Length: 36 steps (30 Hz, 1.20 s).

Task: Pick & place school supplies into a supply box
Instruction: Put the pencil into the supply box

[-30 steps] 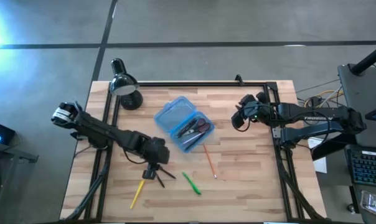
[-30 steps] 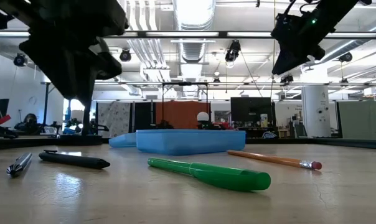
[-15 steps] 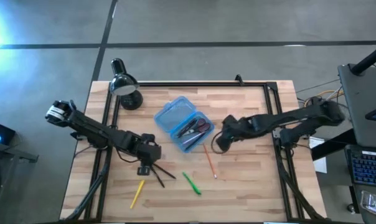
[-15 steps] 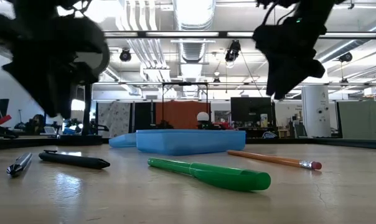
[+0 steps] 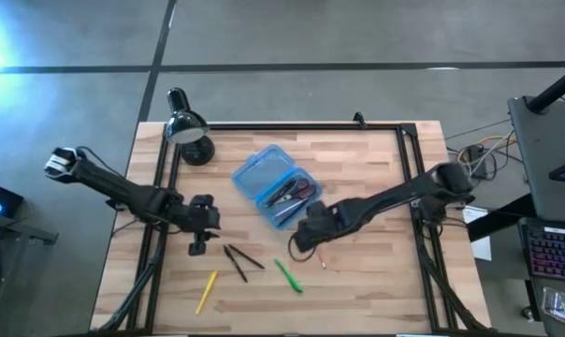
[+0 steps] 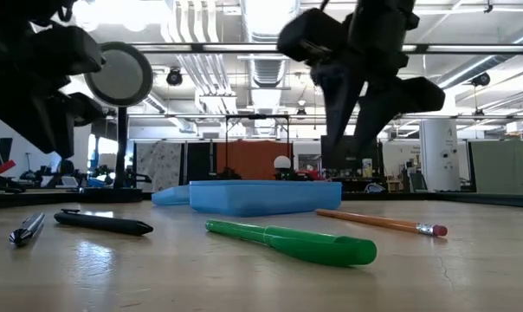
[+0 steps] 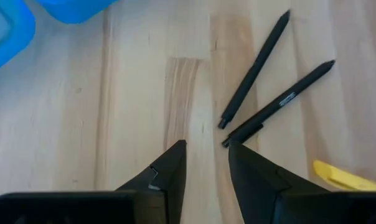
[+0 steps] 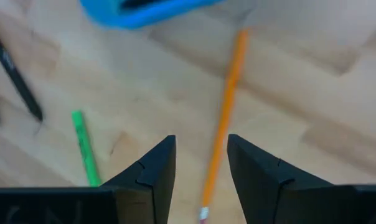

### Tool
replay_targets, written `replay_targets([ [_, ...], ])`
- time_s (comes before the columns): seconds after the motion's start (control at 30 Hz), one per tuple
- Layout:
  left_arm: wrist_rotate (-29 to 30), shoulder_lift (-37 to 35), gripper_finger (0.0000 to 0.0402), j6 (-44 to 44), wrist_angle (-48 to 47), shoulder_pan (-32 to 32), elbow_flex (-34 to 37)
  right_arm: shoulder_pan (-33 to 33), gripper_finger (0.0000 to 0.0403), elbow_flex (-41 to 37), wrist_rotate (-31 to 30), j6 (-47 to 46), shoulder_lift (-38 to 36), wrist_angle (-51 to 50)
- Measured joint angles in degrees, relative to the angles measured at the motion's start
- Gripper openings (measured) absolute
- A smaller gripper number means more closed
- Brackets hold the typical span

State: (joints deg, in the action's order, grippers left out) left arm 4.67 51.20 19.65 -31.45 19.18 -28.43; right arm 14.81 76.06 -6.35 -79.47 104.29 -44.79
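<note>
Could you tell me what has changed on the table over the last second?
The right gripper swung from just right of the blue case across to the orange pencil and now hangs over it, jaws open, holding nothing. The left gripper drew back from over the two black pens toward the left edge, open and empty. The blue case, green pen, yellow pen and lamp stayed put.

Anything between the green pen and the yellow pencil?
High view: the two dark pens lie between the green pen and the yellow pencil, slightly toward the box.
</note>
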Motion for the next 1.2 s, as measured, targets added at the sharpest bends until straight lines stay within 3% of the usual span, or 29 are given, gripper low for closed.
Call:
replay_targets([
  [0.27, -0.02, -4.32, 0.0104, -0.14, -0.16, 0.0, 0.51, 1.68, 0.0137, 6.9, 0.35, -3.37, 8.71, -9.27],
  [0.5, -0.04, -4.19, 0.0103, -2.0, -0.34, 0.0, 0.51, 1.59, 0.0137, 7.09, 2.03, -2.63, 11.77, -6.16],
  [0.93, -0.04, -4.2, 0.0103, -1.71, -0.34, 0.0, 0.51, 2.2, 0.0123, 6.16, 5.75, -4.92, 12.19, -5.49],
  [1.2, -0.04, -4.22, 0.0103, -1.0, -0.27, -0.04, 0.51, 2.11, 0.0119, 2.6, 11.53, -4.48, 12.17, -2.79],
])
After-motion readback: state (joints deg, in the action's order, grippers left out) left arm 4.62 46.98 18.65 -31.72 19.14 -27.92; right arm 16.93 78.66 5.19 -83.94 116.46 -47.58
